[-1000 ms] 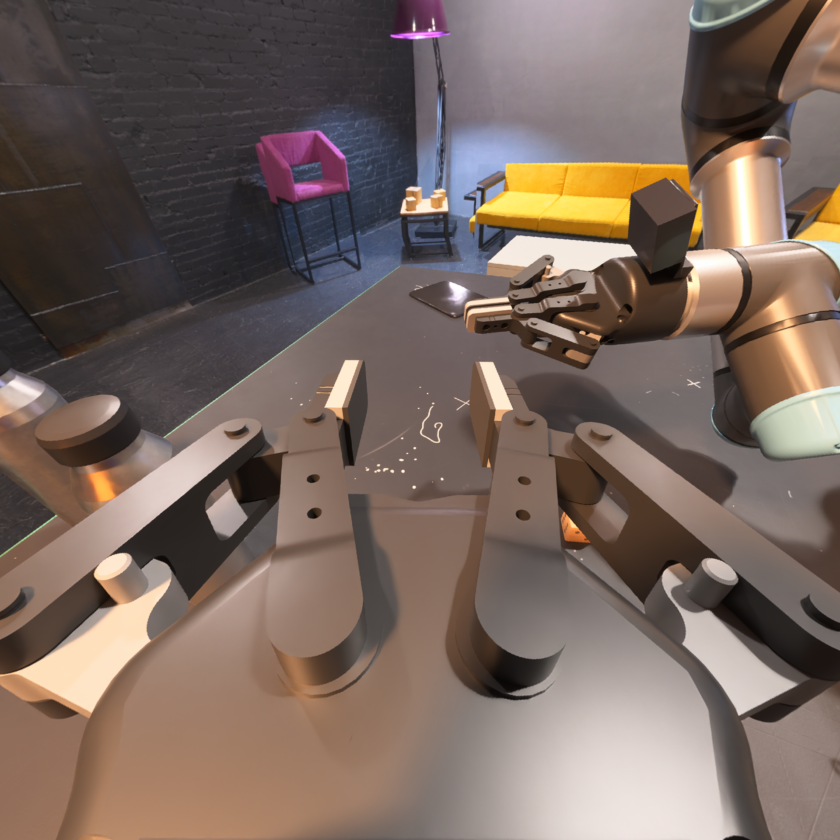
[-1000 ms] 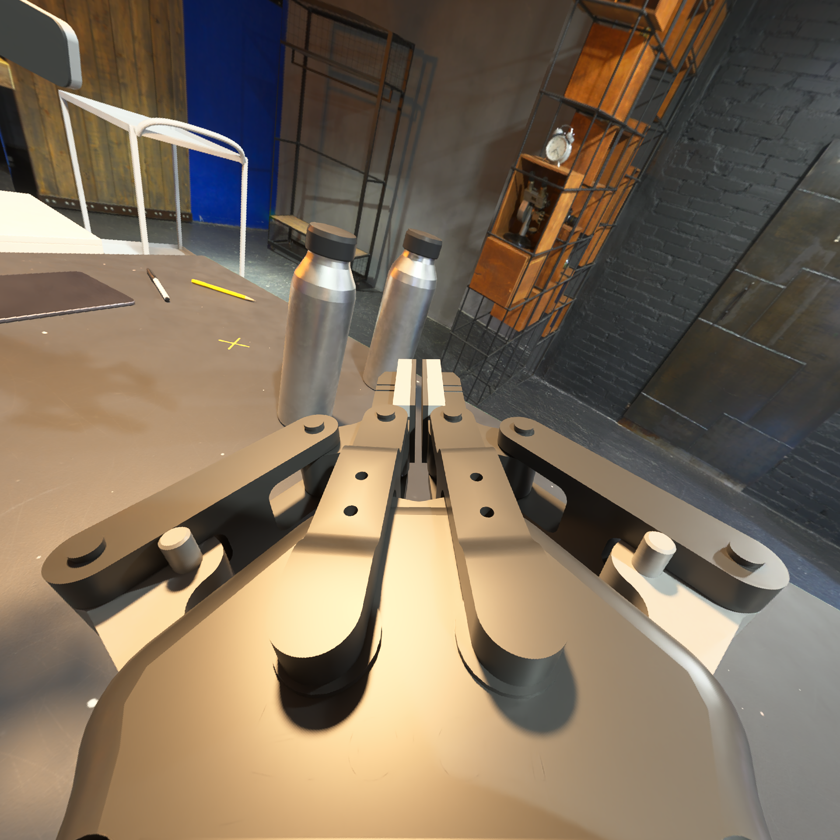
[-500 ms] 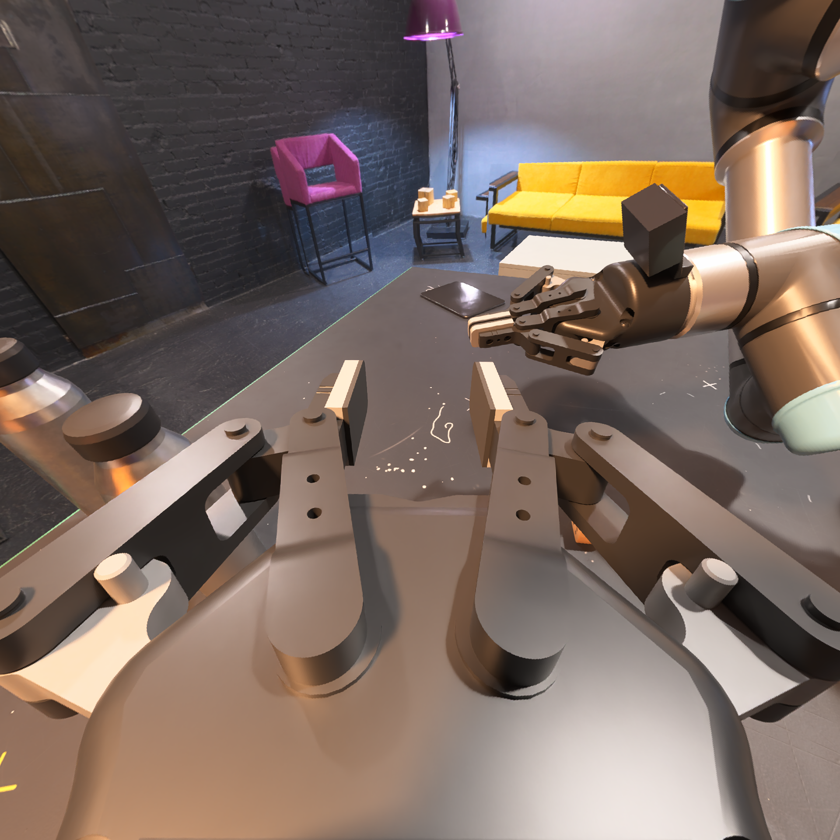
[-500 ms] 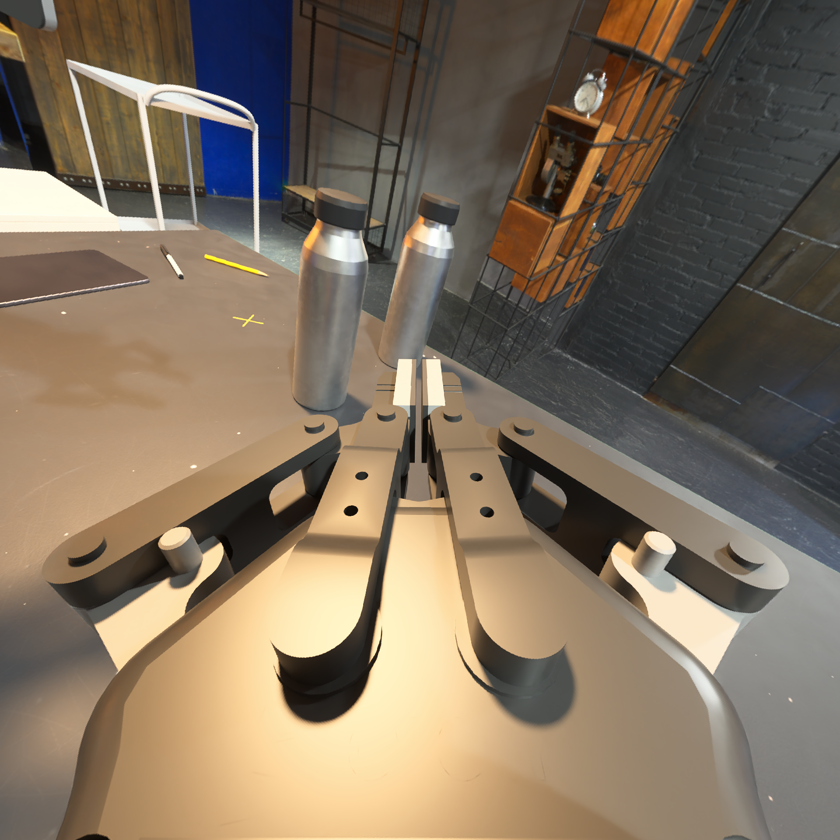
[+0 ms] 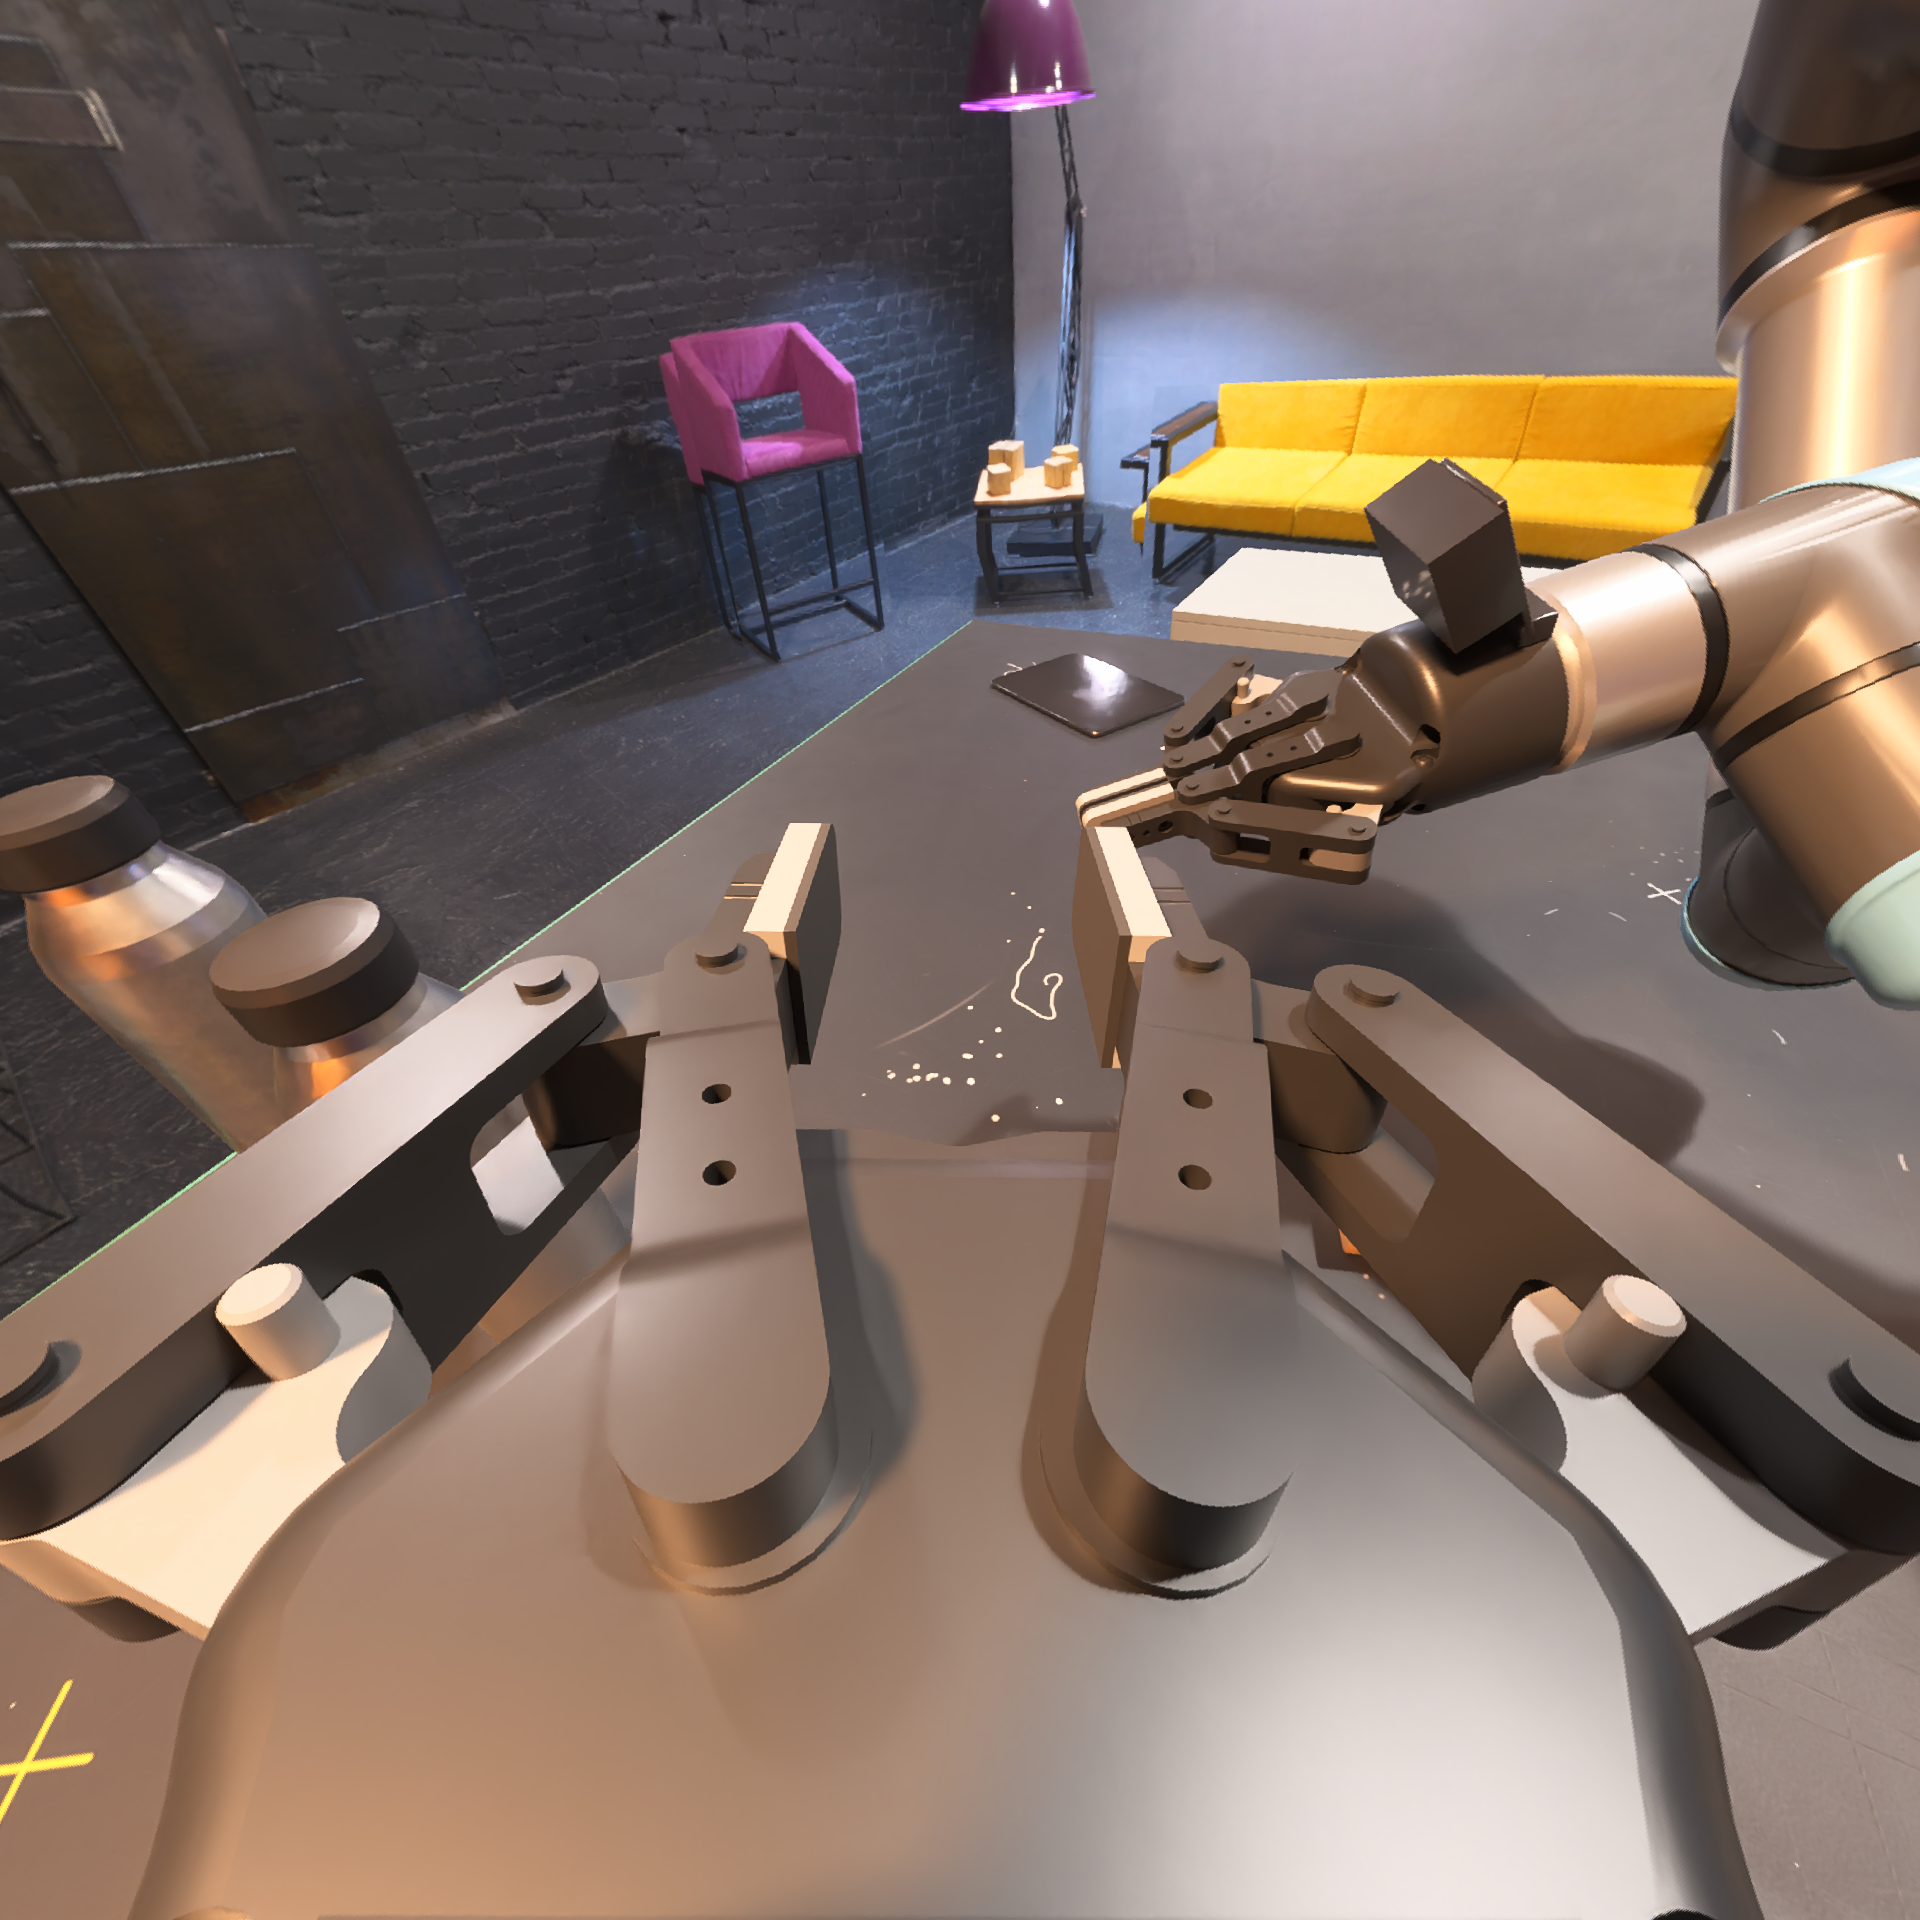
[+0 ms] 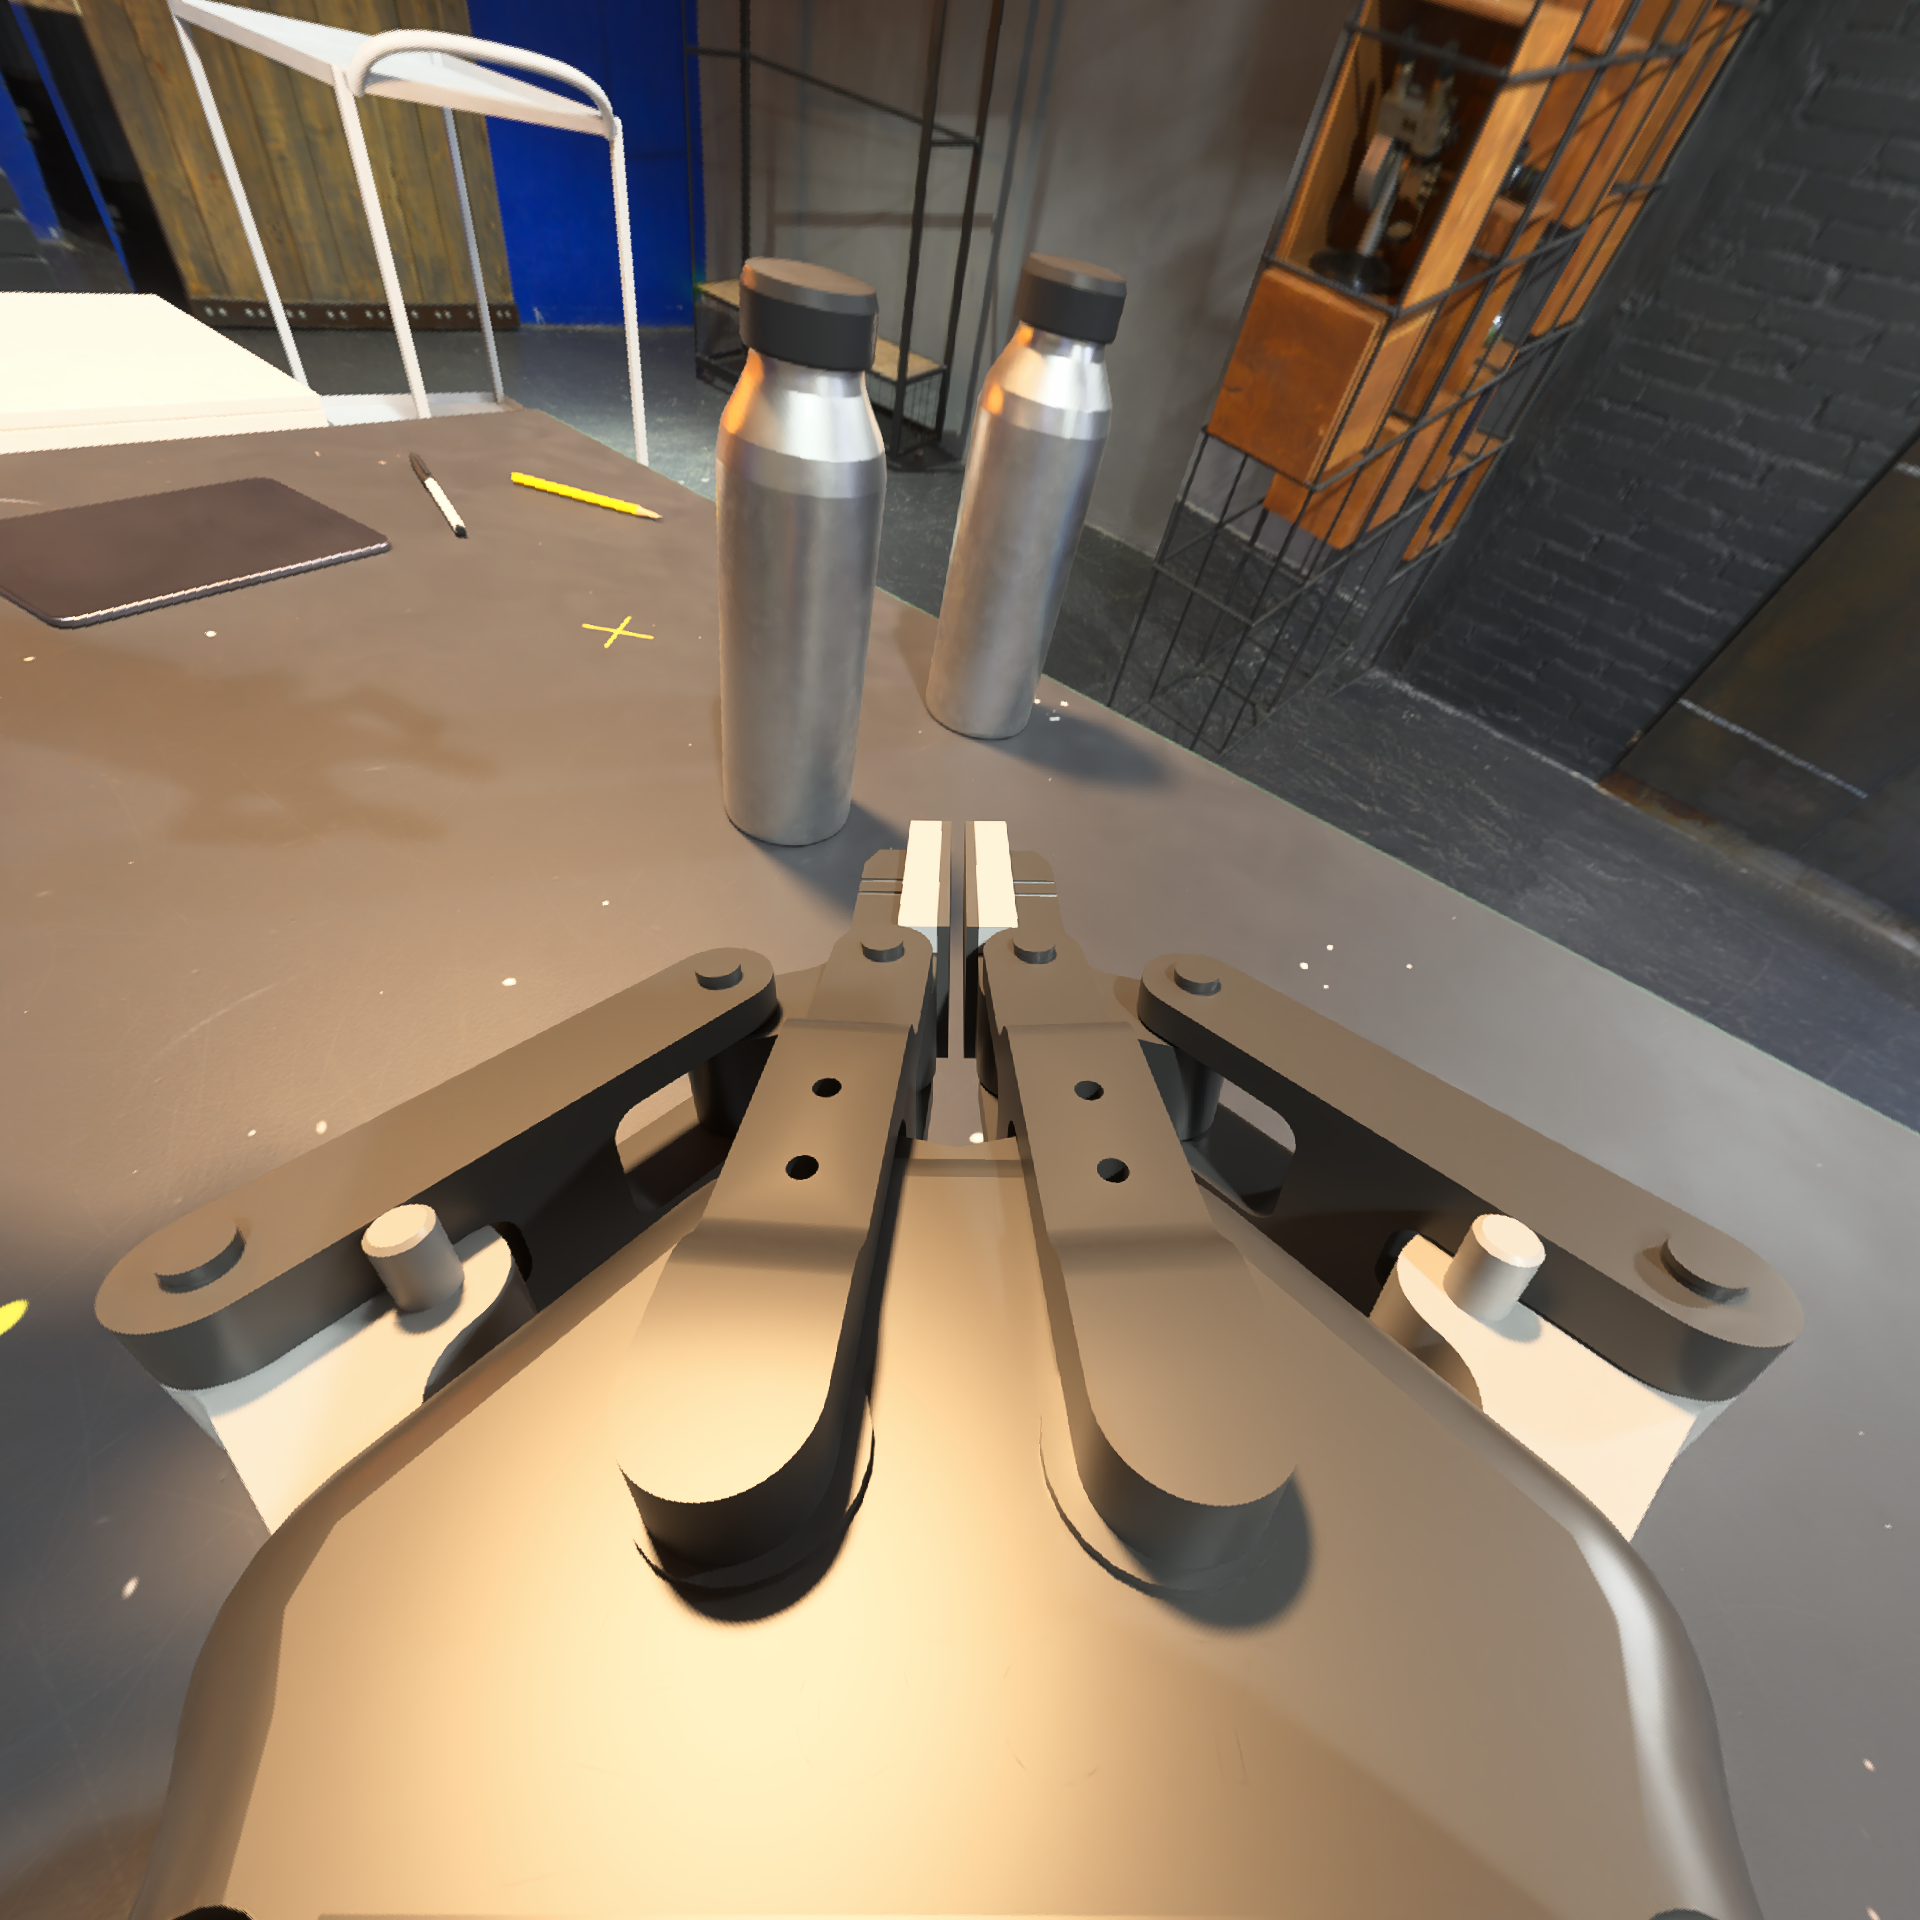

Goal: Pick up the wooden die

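Note:
No wooden die shows clearly in either view. A small orange-brown patch (image 5: 1345, 1242) peeks from behind my left gripper's right linkage; I cannot tell what it is. My left gripper (image 5: 956, 914) is open and empty, low over the grey table (image 5: 935, 748). My right gripper (image 6: 956, 868) is shut with nothing between its pads, pointing at two steel bottles. It also shows in the left wrist view (image 5: 1101, 816), just beyond my left gripper's right fingertip (image 5: 1117, 904).
Two steel bottles with black caps (image 6: 800, 582) (image 6: 1023, 520) stand near the table edge; they also show in the left wrist view (image 5: 125, 935) (image 5: 312, 997). A dark pad (image 6: 197, 545), a pen (image 6: 438, 497) and a yellow pencil (image 6: 582, 496) lie farther off.
The right gripper has come lower and closer to my left gripper's right fingertip, still shut. The bottles have slid further into the left view and sit higher in the right view.

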You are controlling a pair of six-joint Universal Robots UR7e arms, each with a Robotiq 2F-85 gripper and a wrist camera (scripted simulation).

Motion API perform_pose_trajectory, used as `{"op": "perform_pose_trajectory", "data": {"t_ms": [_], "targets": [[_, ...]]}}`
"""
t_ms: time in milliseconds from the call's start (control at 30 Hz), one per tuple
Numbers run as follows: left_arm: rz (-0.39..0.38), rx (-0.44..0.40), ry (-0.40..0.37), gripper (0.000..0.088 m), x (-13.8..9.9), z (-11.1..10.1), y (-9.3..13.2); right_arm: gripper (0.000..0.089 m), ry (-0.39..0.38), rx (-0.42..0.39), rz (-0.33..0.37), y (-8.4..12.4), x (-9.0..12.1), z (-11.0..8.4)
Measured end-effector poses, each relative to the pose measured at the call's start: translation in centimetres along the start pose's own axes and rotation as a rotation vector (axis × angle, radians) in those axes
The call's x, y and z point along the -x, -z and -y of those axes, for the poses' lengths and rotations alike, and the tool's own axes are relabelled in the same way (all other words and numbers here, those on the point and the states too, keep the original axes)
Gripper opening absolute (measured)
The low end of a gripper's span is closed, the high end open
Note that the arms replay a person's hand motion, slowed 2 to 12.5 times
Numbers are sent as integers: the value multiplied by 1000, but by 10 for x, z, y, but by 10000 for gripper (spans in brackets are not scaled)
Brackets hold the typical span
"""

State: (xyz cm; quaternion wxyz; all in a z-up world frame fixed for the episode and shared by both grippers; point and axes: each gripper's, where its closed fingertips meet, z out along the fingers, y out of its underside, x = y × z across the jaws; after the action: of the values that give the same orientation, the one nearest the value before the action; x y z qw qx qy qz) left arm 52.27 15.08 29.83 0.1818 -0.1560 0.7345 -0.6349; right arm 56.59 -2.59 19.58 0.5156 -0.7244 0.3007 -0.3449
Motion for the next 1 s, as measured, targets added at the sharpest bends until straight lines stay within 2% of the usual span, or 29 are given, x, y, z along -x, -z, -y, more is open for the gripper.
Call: {"op": "perform_pose_trajectory", "data": {"t_ms": [600, 1000], "targets": [[62, 15, -22, 409, 10, -1, 4, 23, -105, 213, 87, -14, 11, -36], [129, 14, -48, 406, 21, 3, 14, 22, -111, 332, 96, -19, 17, -55]]}}
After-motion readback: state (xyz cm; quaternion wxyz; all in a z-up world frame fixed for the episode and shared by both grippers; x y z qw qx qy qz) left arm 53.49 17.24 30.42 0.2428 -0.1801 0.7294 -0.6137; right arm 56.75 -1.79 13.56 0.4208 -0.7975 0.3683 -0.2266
